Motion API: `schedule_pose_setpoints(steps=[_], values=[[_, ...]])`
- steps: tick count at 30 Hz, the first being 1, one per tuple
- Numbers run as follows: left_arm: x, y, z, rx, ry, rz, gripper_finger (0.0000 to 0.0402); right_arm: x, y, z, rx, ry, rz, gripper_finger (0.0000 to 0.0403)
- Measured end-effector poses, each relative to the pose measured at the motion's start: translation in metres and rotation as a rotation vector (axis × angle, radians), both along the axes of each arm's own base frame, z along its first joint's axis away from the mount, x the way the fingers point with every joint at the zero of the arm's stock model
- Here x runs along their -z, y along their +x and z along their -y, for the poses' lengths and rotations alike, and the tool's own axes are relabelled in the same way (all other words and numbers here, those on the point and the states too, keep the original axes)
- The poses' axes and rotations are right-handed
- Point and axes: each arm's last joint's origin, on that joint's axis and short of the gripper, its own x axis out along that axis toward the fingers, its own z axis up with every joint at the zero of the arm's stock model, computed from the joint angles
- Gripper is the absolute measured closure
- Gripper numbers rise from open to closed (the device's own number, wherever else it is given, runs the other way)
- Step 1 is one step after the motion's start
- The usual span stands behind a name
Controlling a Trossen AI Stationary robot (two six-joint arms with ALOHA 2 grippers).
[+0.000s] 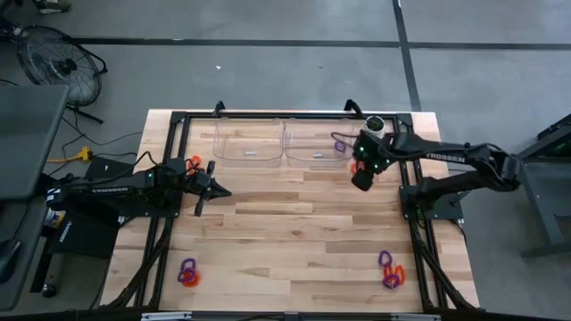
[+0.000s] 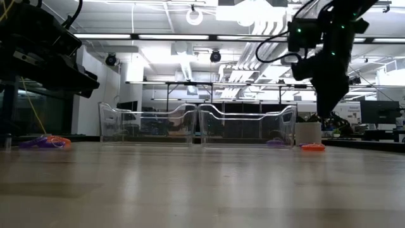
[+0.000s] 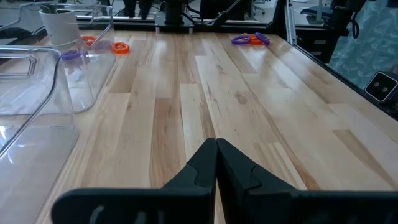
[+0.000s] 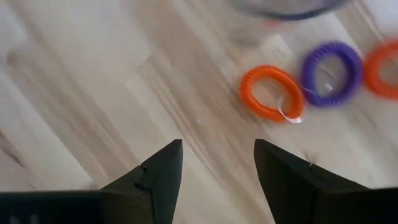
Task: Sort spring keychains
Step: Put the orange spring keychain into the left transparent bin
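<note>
Spring keychains lie in small groups on the wooden table. An orange ring, a purple ring and another orange ring lie flat in a row just beyond my right gripper. That gripper points down with its fingers open and hovers above bare wood by the right bin. One purple keychain lies inside that bin. My left gripper is shut and waits above the table's left side, holding nothing.
Two clear bins stand side by side at the far edge, with a white cup to their right. Mixed piles of orange and purple keychains lie near left and near right, and orange ones by the left arm.
</note>
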Motion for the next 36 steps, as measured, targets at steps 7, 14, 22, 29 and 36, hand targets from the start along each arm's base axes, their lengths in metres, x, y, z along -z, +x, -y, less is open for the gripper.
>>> schedule_pose_setpoints(steps=[7,14,22,29,36], values=[[0.000,0.000,0.000,0.000,0.000,0.000,0.0400,0.011,0.000,0.008,-0.035,-0.012,-0.023,0.0210],[0.000,0.000,0.000,0.000,0.000,0.000,0.0400,0.020,0.018,0.017,-0.079,0.035,0.041,0.0208],[0.000,0.000,0.000,0.000,0.000,0.000,0.0400,0.031,0.021,0.020,-0.209,-0.051,-0.072,0.0207],[0.000,0.000,0.000,0.000,0.000,0.000,0.0400,0.041,0.023,0.024,-0.365,-0.097,-0.156,0.0207],[0.000,0.000,0.000,0.000,0.000,0.000,0.0400,0.049,0.023,0.031,-0.372,-0.099,-0.187,0.0207]])
